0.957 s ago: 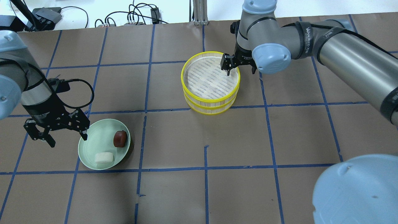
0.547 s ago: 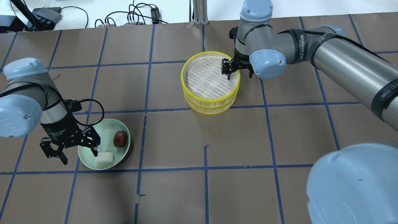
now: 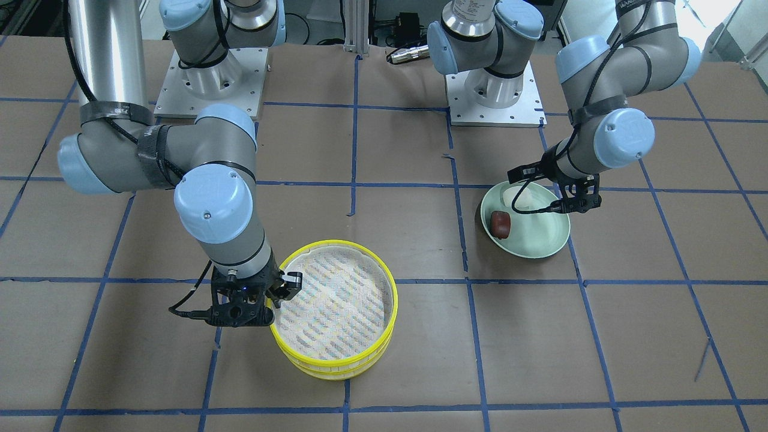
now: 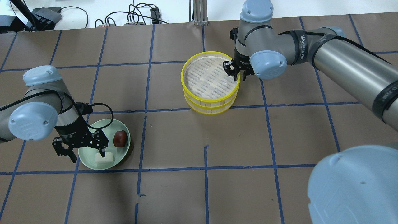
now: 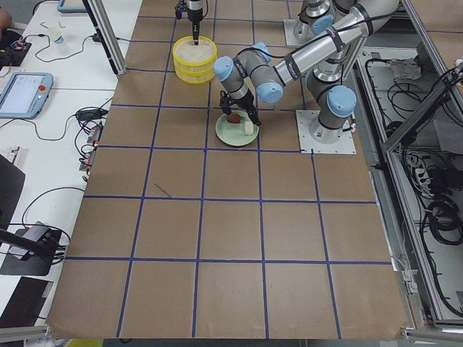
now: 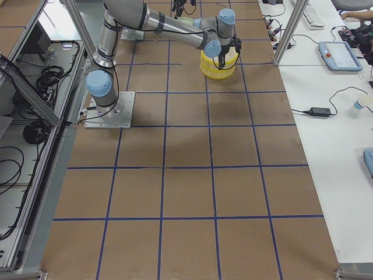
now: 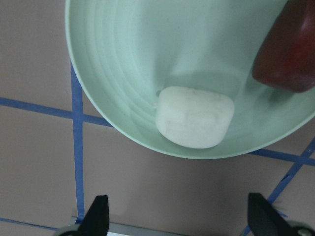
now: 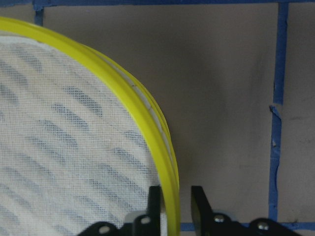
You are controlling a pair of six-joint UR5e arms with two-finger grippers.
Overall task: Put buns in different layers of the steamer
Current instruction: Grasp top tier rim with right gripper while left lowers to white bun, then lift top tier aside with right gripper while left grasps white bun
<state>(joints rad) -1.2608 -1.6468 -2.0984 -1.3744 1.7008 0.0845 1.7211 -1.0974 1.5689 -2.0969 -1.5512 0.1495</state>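
Note:
The two steamer layers sit stacked, the upper layer (image 4: 186,84) on the lower layer (image 4: 211,109), both showing nothing inside. My right gripper (image 4: 237,73) straddles the upper layer's yellow rim (image 8: 123,83) at its right side. One finger is inside and one outside, narrowed onto the rim. The white bun (image 4: 105,160) and the reddish-brown bun (image 4: 120,138) lie in the pale green plate (image 4: 102,130). My left gripper (image 4: 89,156) hangs wide open over the plate's left half. Its fingers are still well above the white bun (image 7: 194,117), and it holds nothing.
Cables and power boxes (image 4: 133,18) run along the table's far edge beside an aluminium post (image 4: 199,12). The right arm's big blue elbow cap (image 4: 354,186) fills the view's lower right. Blue tape lines grid the brown table cover.
The left arm has swung rightward and down over the plate, bringing its fingers nearer the white bun. The right gripper's fingers have closed in around the upper layer's rim.

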